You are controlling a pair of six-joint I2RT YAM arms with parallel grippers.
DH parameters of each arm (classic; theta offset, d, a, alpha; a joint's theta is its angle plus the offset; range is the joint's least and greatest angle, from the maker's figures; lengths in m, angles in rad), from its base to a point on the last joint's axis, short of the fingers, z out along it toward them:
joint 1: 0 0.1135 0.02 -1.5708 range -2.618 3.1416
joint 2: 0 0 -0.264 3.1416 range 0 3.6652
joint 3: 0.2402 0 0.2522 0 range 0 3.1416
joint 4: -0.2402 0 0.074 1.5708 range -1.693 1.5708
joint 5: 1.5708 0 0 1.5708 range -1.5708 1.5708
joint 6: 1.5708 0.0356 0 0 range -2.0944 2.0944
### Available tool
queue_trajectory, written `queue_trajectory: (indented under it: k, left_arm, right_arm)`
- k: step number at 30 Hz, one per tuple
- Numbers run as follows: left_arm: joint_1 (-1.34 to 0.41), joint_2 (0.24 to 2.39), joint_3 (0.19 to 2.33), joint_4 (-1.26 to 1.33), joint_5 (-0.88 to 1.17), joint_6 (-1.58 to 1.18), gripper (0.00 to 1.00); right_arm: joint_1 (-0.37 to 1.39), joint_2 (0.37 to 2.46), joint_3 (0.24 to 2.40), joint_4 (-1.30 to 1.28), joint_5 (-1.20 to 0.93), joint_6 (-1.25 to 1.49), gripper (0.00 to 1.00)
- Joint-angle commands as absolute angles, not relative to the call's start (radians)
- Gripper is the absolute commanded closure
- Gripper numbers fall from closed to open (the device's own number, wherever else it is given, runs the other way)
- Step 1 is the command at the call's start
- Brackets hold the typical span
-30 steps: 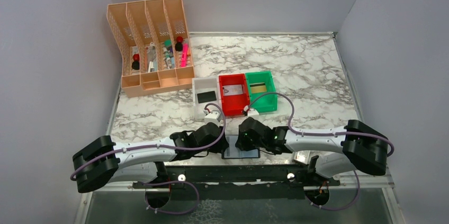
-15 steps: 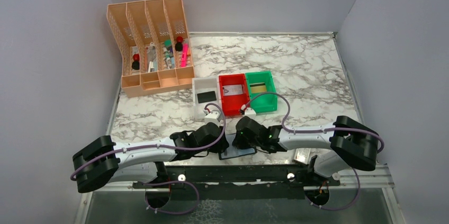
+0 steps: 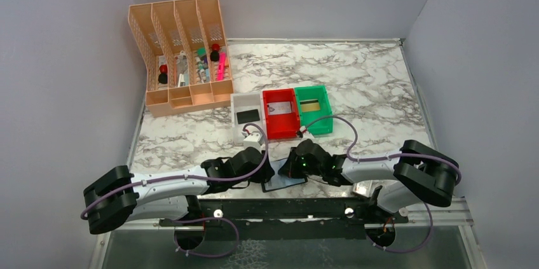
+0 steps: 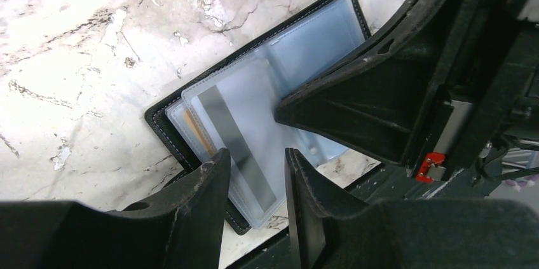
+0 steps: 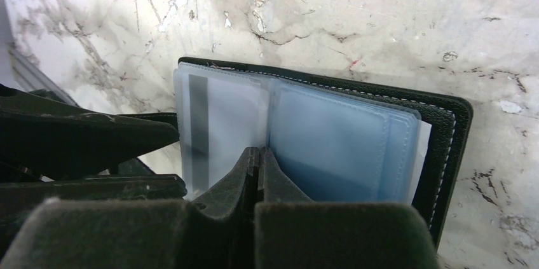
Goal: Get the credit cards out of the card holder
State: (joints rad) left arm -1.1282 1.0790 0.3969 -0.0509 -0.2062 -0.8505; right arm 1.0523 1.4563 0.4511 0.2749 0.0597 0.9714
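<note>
The card holder [image 3: 283, 184] lies open and skewed at the near table edge, its black rim [image 4: 166, 130] framing glossy see-through pockets [image 5: 330, 145]. One pocket holds a pale credit card with a grey stripe [image 4: 234, 137]; an orange card edge [image 4: 192, 124] peeks out beneath it. My left gripper [image 4: 254, 177] is open, its fingers straddling that pocket's near corner. My right gripper [image 5: 259, 154] is shut, its tips resting on the fold between the two pocket pages. Other credit cards lie in the bins: black [image 3: 247, 116], whitish [image 3: 282, 109], gold [image 3: 309, 105].
White [image 3: 238, 100], red [image 3: 267, 119] and green [image 3: 324, 116] bins stand in a row behind the grippers. A peach desk organiser [image 3: 181, 53] with pens stands at the back left. A small whitish case [image 3: 362, 187] lies by the right arm's base. The black mounting rail [image 3: 279, 208] runs close under the holder.
My right gripper has closed and settled onto the holder's middle fold. The holder has turned from square to skewed. The left gripper has barely moved.
</note>
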Motion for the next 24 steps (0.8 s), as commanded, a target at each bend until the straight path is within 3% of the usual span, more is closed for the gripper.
queue_trajectory:
  k: [1,12,24]
  left_arm:
    - [-1.134,1.062,0.389,-0.066,-0.243,-0.861,0.59]
    - [-1.135,1.080,0.406,-0.056,-0.271,-0.864,0.59]
    - [-1.118,1.027,0.434,-0.131,-0.335,-0.825,0.50]
  right_arm:
    - [1.010,1.509,0.359,0.233,0.022,0.977,0.99]
    - [0.970,1.536,0.328,0.270,-0.007,1.000,0.99]
    - [0.953,1.520,0.296,0.309,-0.018,1.022,0.99]
